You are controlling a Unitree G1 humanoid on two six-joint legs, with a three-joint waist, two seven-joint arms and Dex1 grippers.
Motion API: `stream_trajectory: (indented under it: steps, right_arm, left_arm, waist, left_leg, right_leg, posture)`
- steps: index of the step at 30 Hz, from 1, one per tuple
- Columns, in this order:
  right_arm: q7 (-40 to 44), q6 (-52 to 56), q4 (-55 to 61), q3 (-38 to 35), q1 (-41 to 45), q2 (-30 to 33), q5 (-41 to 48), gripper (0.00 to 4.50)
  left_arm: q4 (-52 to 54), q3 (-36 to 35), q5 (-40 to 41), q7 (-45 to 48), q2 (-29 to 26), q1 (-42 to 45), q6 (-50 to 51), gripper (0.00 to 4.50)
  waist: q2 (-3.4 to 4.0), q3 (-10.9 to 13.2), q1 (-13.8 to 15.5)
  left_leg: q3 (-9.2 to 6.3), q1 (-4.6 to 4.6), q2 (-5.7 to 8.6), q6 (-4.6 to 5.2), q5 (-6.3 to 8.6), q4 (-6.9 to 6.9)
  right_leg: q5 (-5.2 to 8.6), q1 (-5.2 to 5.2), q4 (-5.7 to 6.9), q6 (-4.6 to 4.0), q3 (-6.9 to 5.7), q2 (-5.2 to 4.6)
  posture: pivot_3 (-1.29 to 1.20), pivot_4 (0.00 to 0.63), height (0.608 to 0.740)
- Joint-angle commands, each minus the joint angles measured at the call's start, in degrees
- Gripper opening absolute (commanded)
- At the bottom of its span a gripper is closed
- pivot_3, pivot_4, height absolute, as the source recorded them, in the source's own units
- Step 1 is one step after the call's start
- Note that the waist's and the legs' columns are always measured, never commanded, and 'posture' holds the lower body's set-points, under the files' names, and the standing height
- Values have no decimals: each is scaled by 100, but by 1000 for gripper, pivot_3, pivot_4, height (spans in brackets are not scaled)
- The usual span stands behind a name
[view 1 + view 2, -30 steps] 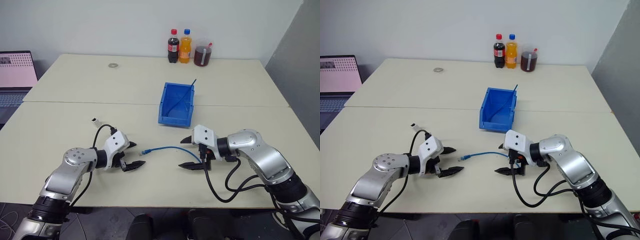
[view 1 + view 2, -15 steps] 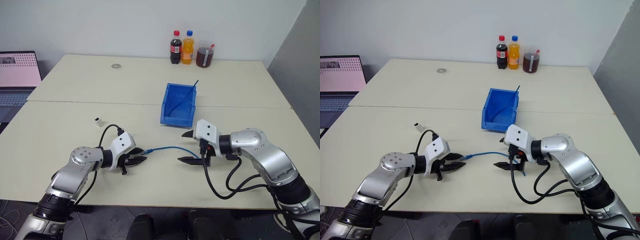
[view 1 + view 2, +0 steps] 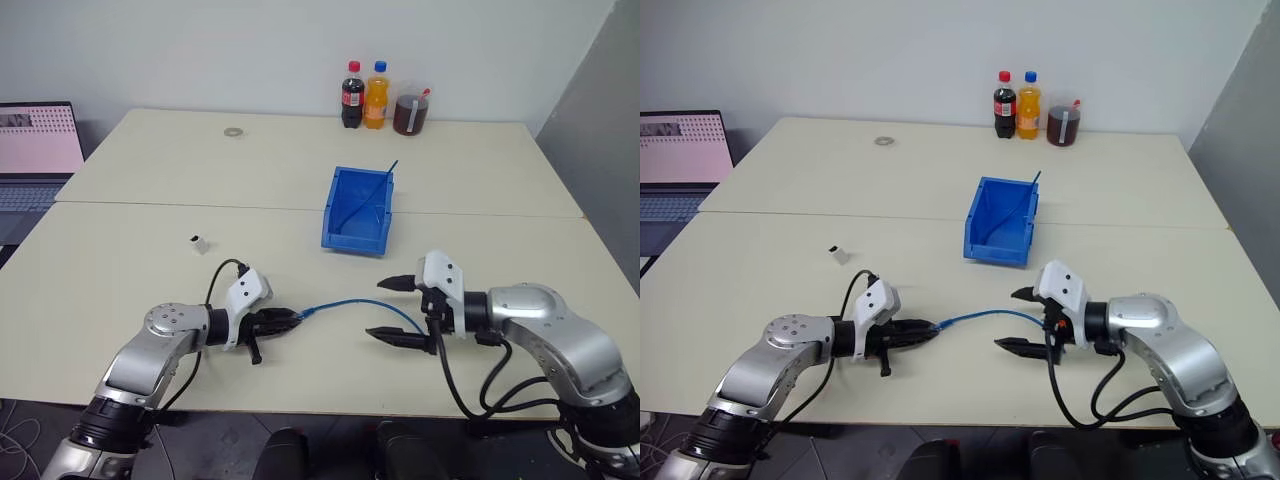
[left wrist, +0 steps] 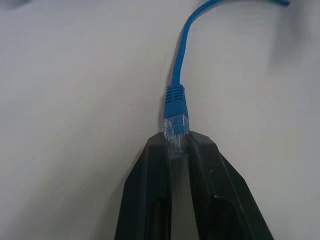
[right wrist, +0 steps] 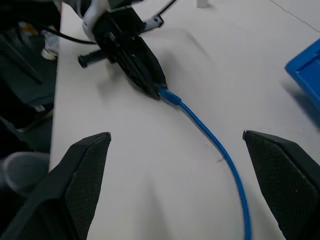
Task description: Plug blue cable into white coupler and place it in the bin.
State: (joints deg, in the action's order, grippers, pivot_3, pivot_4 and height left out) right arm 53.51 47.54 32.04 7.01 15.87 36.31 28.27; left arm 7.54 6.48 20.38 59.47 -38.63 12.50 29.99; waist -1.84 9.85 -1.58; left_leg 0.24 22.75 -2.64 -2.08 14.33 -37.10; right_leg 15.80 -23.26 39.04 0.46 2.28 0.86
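Note:
The blue cable (image 3: pixel 360 302) lies in a shallow arc on the table between my two grippers. My left gripper (image 3: pixel 290 318) is shut on the cable's clear plug (image 4: pixel 176 136), with both black fingers (image 4: pixel 150 190) pinching it low against the table. My right gripper (image 3: pixel 390 310) stands wide open over the cable's other end, touching nothing. In the right wrist view the cable (image 5: pixel 215 145) runs up to my left gripper (image 5: pixel 150 82). The white coupler (image 3: pixel 198 241) sits alone on the table, behind and left of my left gripper. The bin (image 3: pixel 352 243) stands behind the cable at mid-table.
A darker blue cable (image 3: pixel 385 175) leans inside the bin and pokes over its far corner. Two bottles (image 3: pixel 362 95) and a cup of dark drink (image 3: pixel 407 112) stand at the table's far edge. A small ring (image 3: pixel 233 131) lies far left, and a laptop (image 3: pixel 35 140) sits beyond the left edge.
My left gripper slid right to the cable's plug and shut on it. My right gripper, still open, drew back to the right, away from the cable's middle.

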Motion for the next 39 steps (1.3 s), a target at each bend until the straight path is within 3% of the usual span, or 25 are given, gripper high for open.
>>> stream_trajectory:
  steps: [1,11,22,29,39]
  right_arm:
    - [-105,263,413,-309,-283,-3,558,4500]
    - [-1388,264,387,-621,-757,-1081,1086,4500]
    - [-2315,630,-256,-967,-159,-2340,2159,4500]
    - [-2623,907,-344,-1075,30,-2421,2845,4500]
    - [-2578,947,-639,-911,282,-2232,2991,4500]
  left_arm:
    - [590,-310,627,18,91,418,464,218]
    - [895,-757,1769,-214,277,872,1508,218]
    - [985,-1075,2821,-517,450,1053,2336,218]
    - [1053,-1047,2899,-587,400,992,2325,218]
    - [1106,-998,2906,-545,307,984,2213,218]
  waist:
    - [-3,2,7]
    - [-3,2,-40]
    - [-4,3,-29]
    - [-3,3,-26]
    - [-3,3,-29]
  left_leg:
    - [-1,2,2,0,0,-1]
    - [-6,-4,6,0,0,2]
    - [-6,-3,4,-1,0,0]
    - [-7,-1,3,-1,0,2]
    - [-5,-1,5,-1,0,3]
  right_leg:
    - [0,0,0,0,-3,0]
    - [0,-1,1,0,4,13]
    - [0,-2,2,0,6,10]
    - [0,-2,-1,0,6,8]
    - [0,-3,-2,0,7,10]
  posture:
    - [0,150,740]
    - [0,150,740]
    - [0,150,740]
    - [0,150,740]
    - [0,150,740]
